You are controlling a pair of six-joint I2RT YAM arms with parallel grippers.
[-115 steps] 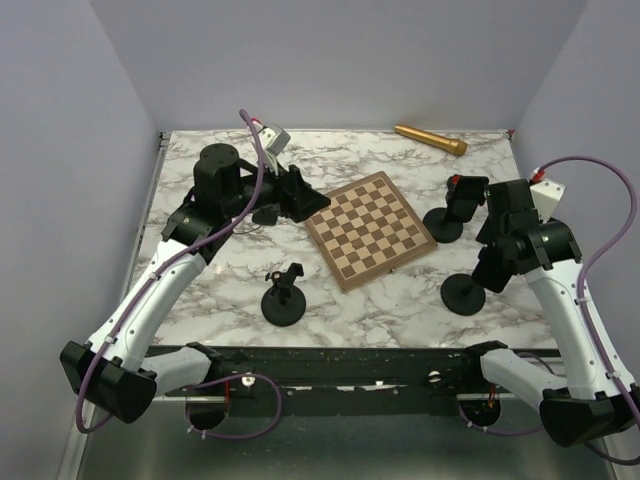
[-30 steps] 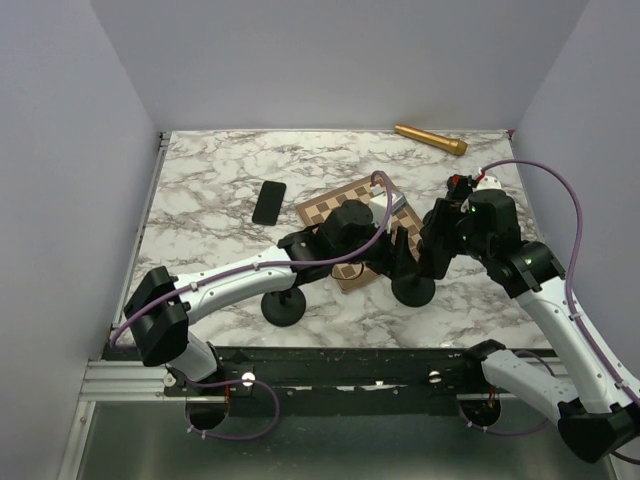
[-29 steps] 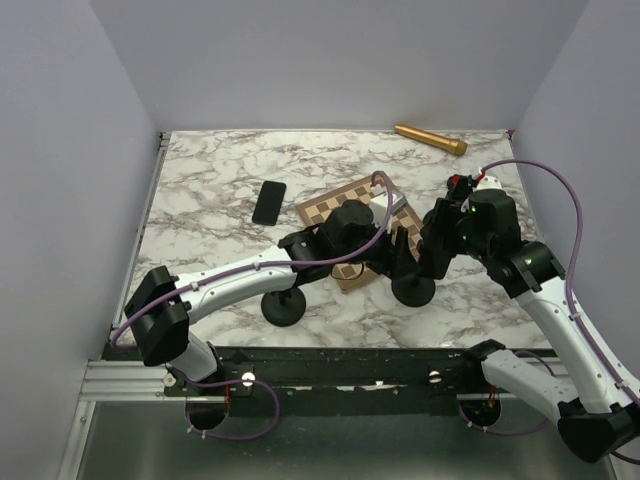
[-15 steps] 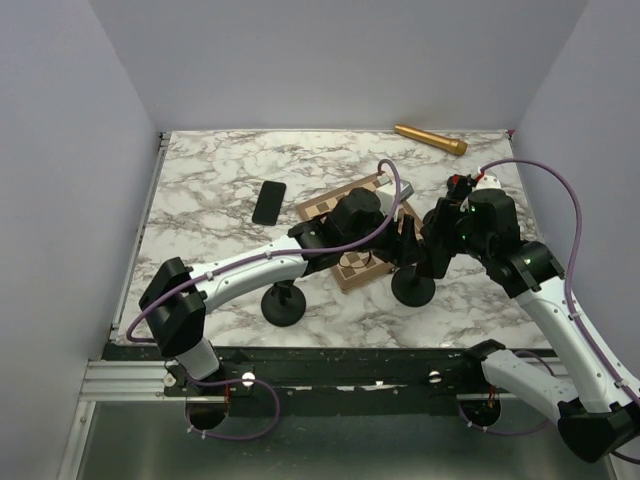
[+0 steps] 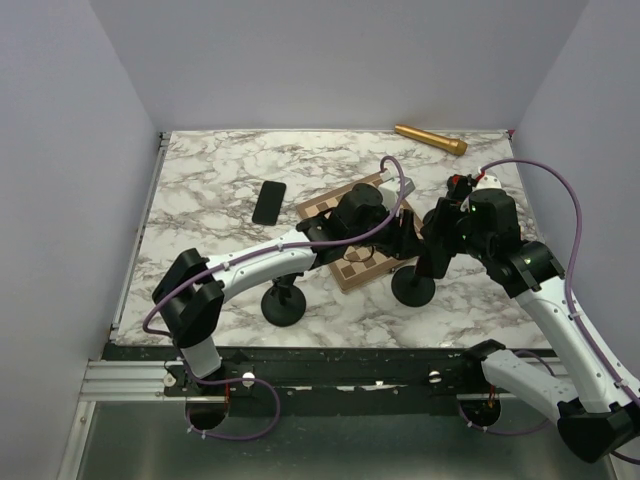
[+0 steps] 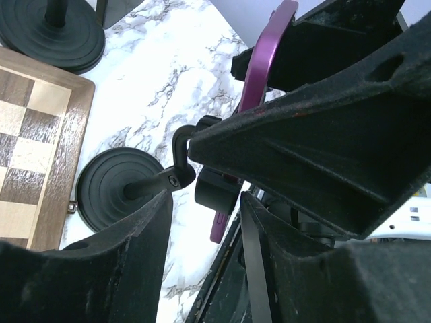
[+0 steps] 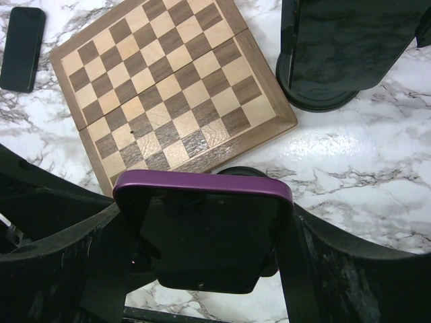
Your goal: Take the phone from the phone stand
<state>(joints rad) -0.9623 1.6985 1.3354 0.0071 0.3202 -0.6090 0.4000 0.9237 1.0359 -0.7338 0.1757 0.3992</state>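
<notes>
**Right pincer clamps the purple phone over its stand**

The right pincer [image 7: 205, 217] is closed on the purple phone [image 7: 202, 235], with 1 finger on each side edge and the phone's top edge level. The phone hangs just above the round black base of the phone stand [image 6: 118, 192]. That stand sits on the marble counter [image 5: 215, 175], just beside the near edge of the chessboard [image 7: 168, 87]. Whether the phone rests on the stand's cradle or is clear of it cannot be told. In the left wrist view only its purple edge shows, close behind the stand's curled head.

The left arm reaches across the board from the left. The left pincer [image 6: 205, 202] stands roughly half open, with the stand's thin neck and head in the gap between its 2 fingers. Whether either pad presses on the neck cannot be told.

Other things on the counter:
- A black phone [image 7: 22, 47] lies flat off the board's left corner, well apart from both pincers.
- A 2nd stand [image 5: 283, 305] stands near the counter's front edge, below the left forearm.
- A 3rd stand [image 7: 316, 94] sits just past the board's right corner, with a dark glossy panel rising over its round base.
- A gold rod [image 5: 430, 138] lies along the far edge.
</notes>
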